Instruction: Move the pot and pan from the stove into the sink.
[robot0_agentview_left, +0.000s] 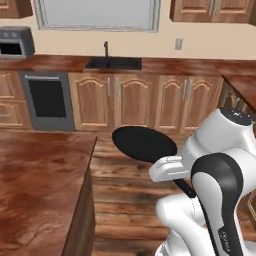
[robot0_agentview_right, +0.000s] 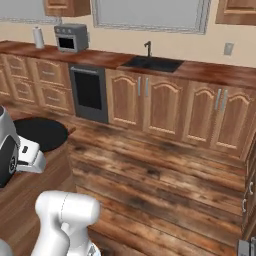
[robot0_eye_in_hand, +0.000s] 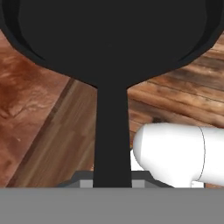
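The flat black pan (robot0_agentview_left: 144, 143) hangs level above the wooden floor, with my gripper (robot0_agentview_left: 172, 172) shut on its long thin handle (robot0_eye_in_hand: 112, 131). In the hand view the pan's round body (robot0_eye_in_hand: 112, 35) spreads across the top and the handle runs down between my fingertips. From the right base view the pan (robot0_agentview_right: 42, 132) sits at the left, just ahead of the hand. The black sink (robot0_agentview_left: 114, 63) (robot0_agentview_right: 152, 63) with its slim dark faucet (robot0_agentview_left: 106, 48) is set in the far counter, well beyond the pan. The pot and the stove are out of view.
A wooden island counter (robot0_agentview_left: 40, 185) fills the near left, its edge close beside the pan. Under the far counter sits a grey appliance with a dark door (robot0_agentview_left: 47, 100). A small grey oven (robot0_agentview_right: 71, 37) and a paper roll (robot0_agentview_right: 38, 36) stand on the counter left of the sink.
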